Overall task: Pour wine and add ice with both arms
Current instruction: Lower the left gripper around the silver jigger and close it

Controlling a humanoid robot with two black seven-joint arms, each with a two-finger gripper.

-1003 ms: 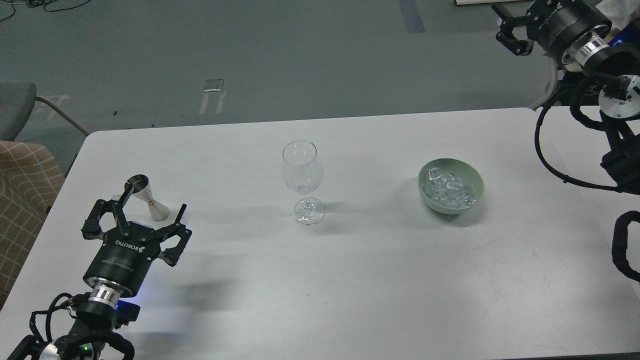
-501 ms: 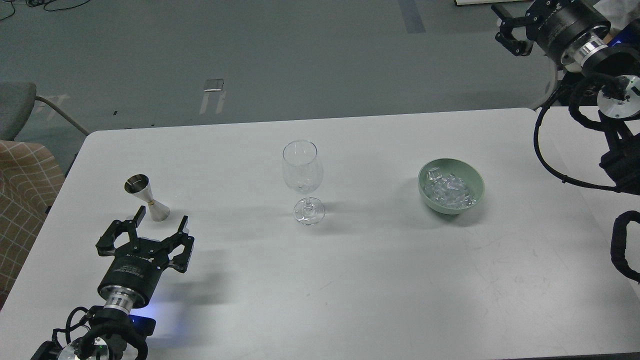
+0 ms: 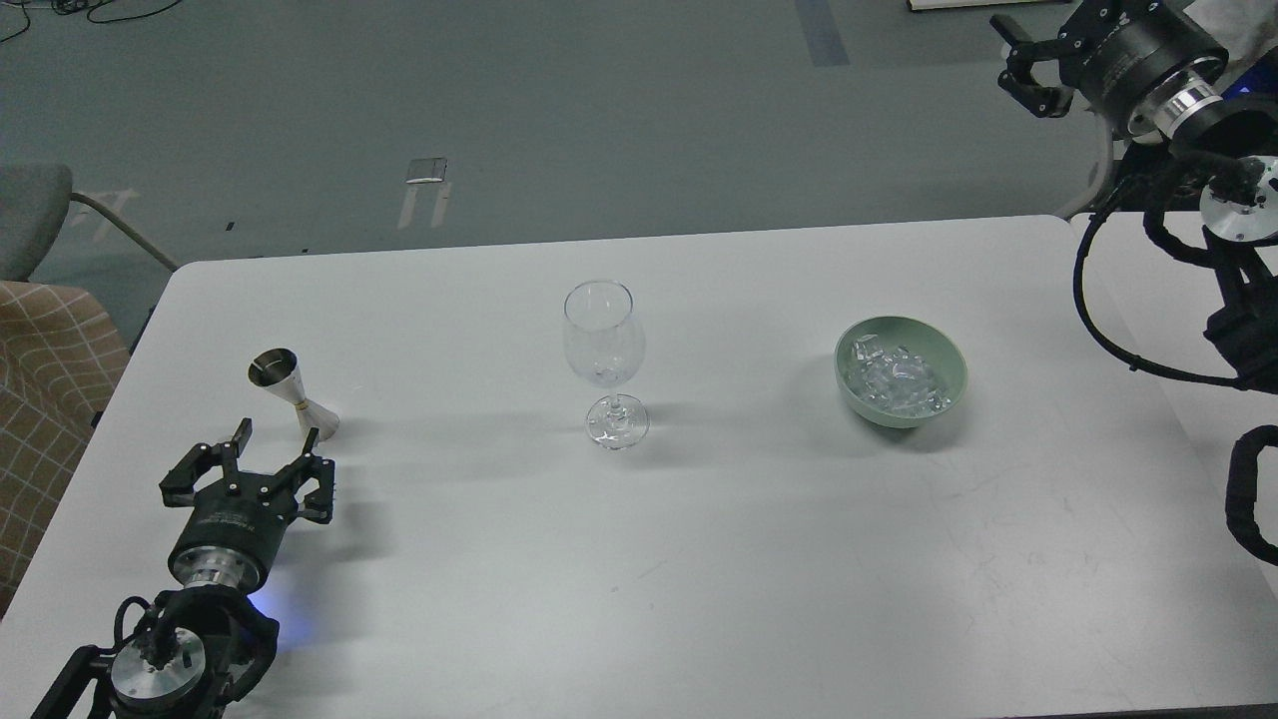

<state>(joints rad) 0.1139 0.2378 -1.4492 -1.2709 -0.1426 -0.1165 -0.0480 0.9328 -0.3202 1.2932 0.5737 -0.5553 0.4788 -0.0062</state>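
Observation:
A clear stemmed wine glass (image 3: 603,350) stands upright at the middle of the white table (image 3: 699,559). Its bowl looks empty. A metal jigger (image 3: 290,391) stands at the left. The ice (image 3: 897,381) is heaped in a pale green bowl (image 3: 902,371) at the right. My left gripper (image 3: 275,441) is open and empty, low over the table just in front of the jigger, not touching it. My right gripper (image 3: 1020,60) is raised beyond the table's far right corner, small and dark.
A chair with a checked cushion (image 3: 45,369) stands off the table's left edge. My right arm's cables (image 3: 1108,320) loop over a second table at the right edge. Grey floor lies beyond the far edge.
My left gripper has drawn back from the jigger toward me and shifted a little left, and its fingers have spread less wide. The right gripper has shifted slightly to the right.

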